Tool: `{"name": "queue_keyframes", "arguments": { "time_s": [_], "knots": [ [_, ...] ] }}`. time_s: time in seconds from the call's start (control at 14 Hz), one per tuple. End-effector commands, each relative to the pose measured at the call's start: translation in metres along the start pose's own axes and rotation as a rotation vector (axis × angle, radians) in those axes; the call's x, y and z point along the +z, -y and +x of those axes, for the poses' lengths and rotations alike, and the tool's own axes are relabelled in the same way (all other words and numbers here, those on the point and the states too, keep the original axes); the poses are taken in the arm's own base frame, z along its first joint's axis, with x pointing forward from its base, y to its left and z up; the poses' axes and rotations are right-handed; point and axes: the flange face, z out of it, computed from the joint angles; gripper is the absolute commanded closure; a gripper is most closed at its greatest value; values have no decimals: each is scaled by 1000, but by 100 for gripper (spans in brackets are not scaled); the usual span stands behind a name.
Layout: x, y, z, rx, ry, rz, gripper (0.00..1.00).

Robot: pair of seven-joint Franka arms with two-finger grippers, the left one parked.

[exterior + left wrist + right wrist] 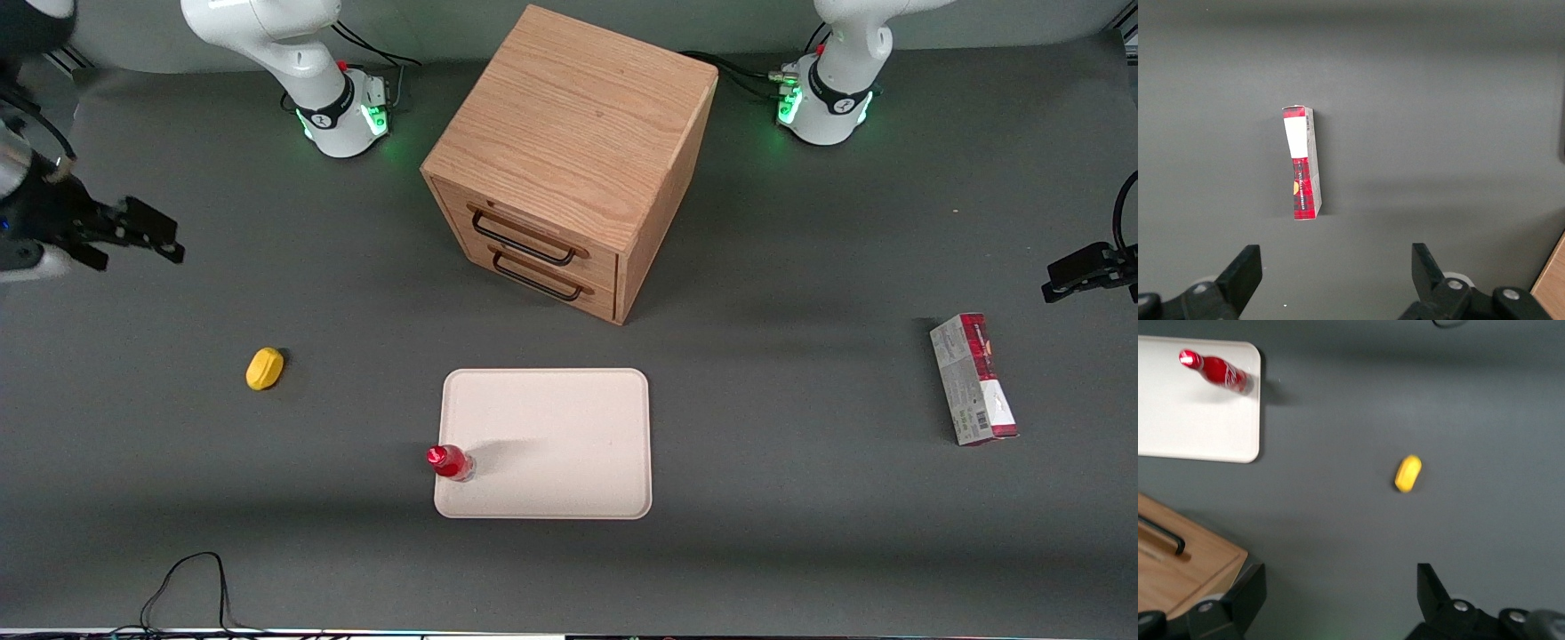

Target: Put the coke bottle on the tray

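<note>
A long, narrow carton [1301, 163] lay flat on the grey table [1438, 100], well apart from everything else. The upper face of the carton was white at the end farther from the parked gripper [1335, 252] and red with a dark check at the nearer end, with a small yellowish mark on the red part. A plain grey side face showed along its length. The parked gripper's two black fingers [1245, 273] stood wide apart with bare table between them and touched nothing. A corner of the wooden cabinet [1553, 280] showed at the picture's edge beside one finger. Soft bands of shadow crossed the table.
</note>
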Motion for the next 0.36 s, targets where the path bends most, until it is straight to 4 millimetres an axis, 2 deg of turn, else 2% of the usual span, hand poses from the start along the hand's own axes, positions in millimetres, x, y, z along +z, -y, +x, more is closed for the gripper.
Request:
{"name": "queue_keyframes", "arguments": {
  "time_s": [0.0, 0.29],
  "knots": [
    [-3, -1, -17, -3, 19, 22, 0],
    [-7, -4, -19, -1, 13, 7, 0]
  ]
}}
